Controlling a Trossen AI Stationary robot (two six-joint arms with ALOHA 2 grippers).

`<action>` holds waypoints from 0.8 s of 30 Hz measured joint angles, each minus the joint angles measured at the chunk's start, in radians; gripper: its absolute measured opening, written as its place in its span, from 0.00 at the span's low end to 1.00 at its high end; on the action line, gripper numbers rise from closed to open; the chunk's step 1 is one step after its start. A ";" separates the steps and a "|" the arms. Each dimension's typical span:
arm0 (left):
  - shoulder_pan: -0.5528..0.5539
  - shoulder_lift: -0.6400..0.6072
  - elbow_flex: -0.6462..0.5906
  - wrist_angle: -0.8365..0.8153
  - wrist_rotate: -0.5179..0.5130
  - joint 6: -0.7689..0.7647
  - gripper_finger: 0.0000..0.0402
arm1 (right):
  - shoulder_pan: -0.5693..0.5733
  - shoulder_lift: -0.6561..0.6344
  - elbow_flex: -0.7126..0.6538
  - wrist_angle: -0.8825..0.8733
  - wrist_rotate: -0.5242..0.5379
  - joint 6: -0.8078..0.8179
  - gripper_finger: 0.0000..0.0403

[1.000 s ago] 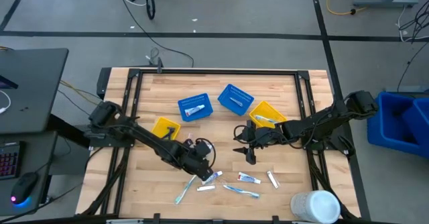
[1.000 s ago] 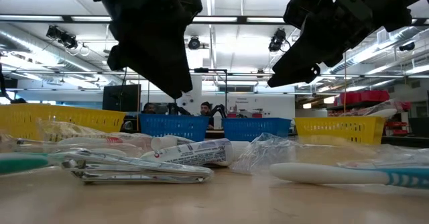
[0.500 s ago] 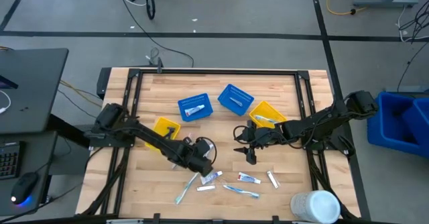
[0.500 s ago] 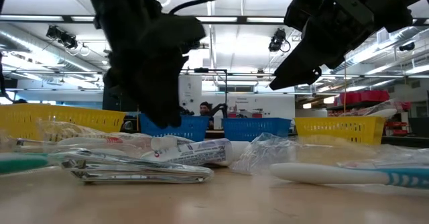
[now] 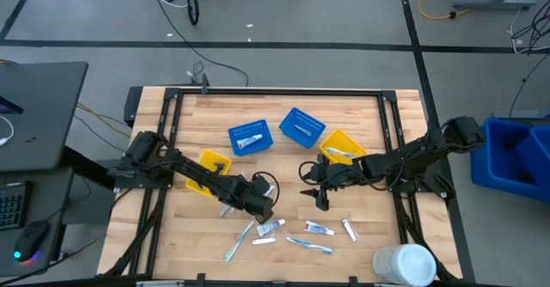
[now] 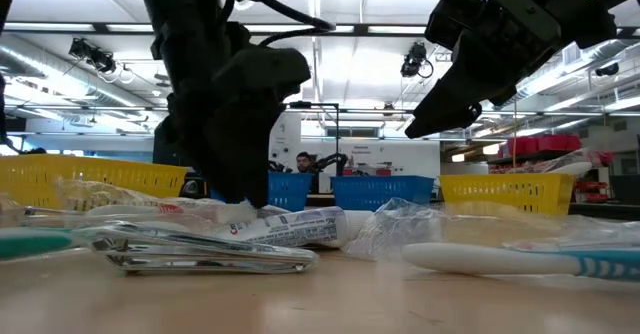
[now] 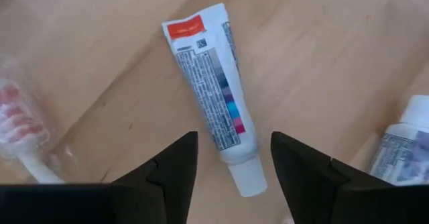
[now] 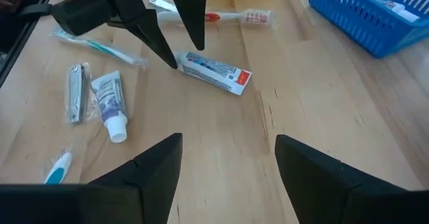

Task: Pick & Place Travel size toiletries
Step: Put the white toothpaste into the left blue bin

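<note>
Several toiletries lie near the table's near edge: white tubes [image 5: 320, 228], toothbrushes [image 5: 239, 240] and a nail clipper [image 8: 74, 93]. My left gripper [image 5: 262, 208] is open and low over a white tube with a red end [image 7: 211, 96], which lies flat on the wood. Its fingers stand on either side of the tube's cap end [image 7: 244, 180] without touching it; the right wrist view shows them astride that tube [image 8: 214, 71]. My right gripper [image 5: 320, 199] is open and hovers above the table, right of the left one, touching nothing.
Two blue baskets [image 5: 250, 137] [image 5: 302, 126] and two yellow baskets [image 5: 344, 146] [image 5: 212, 163] stand toward the table's middle and far part. A red-bristled toothbrush [image 7: 20, 123] and another tube [image 7: 409, 143] lie beside the left gripper. A large white cylinder [image 5: 404, 264] sits at the near right corner.
My left gripper has moved slightly toward the table's far side and come down until its fingers stand close to the table on either side of the red-ended tube. The right arm and the toiletries have kept still.
</note>
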 joint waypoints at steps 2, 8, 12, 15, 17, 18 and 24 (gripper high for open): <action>0.000 0.000 -0.019 0.016 0.002 -0.024 0.50 | 0.000 0.000 0.000 0.000 0.000 0.000 0.63; 0.000 0.000 -0.038 0.021 0.022 -0.046 0.50 | 0.000 0.000 0.000 -0.003 -0.001 0.000 0.64; 0.000 0.000 -0.042 0.020 0.024 -0.035 0.50 | 0.000 0.000 0.000 -0.018 -0.010 0.000 0.62; 0.000 0.000 -0.042 0.020 0.063 -0.008 0.50 | 0.001 0.000 0.000 -0.043 -0.041 0.001 0.60; 0.000 -0.006 -0.039 0.018 0.109 0.019 0.50 | 0.007 0.000 0.000 -0.056 -0.052 0.015 0.59; 0.000 -0.010 -0.036 0.016 0.131 0.032 0.50 | 0.013 0.000 0.000 -0.061 -0.053 0.021 0.59; -0.044 -0.065 -0.024 -0.007 -0.013 0.027 0.50 | 0.048 0.000 0.000 -0.106 -0.050 0.027 0.60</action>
